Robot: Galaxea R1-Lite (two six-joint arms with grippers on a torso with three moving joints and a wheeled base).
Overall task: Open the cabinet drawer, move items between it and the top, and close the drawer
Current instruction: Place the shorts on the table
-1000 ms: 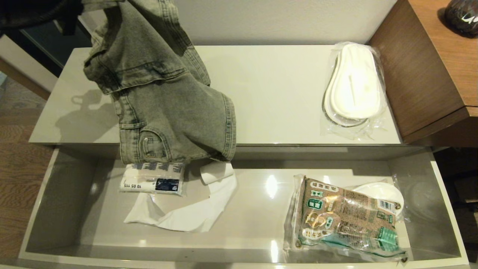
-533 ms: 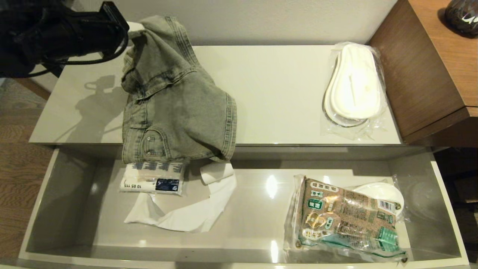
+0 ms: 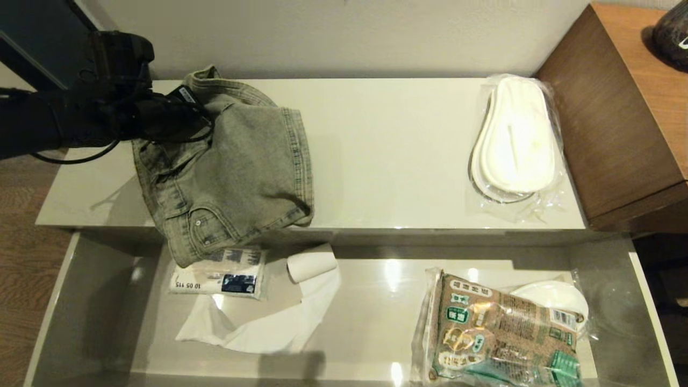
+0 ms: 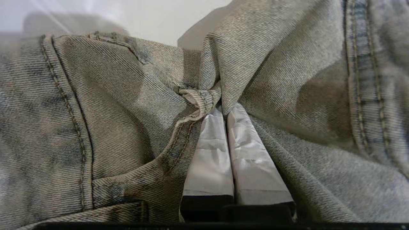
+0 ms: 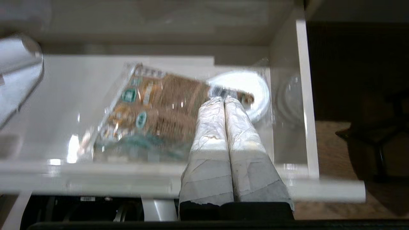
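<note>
The left hand (image 3: 185,105) is pinching a fold of the jeans (image 3: 231,166) tight. Most of the jeans lie on the top (image 3: 387,150) under the hand, but one corner hangs over the open drawer (image 3: 371,301). Best to pull them further back before letting go. The right hand (image 5: 224,100) hangs pressed together, holding nothing.

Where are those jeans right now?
In the head view, the jeans lie on the cabinet top's left part, one corner overhanging the open drawer, pinched by the left gripper.
</note>
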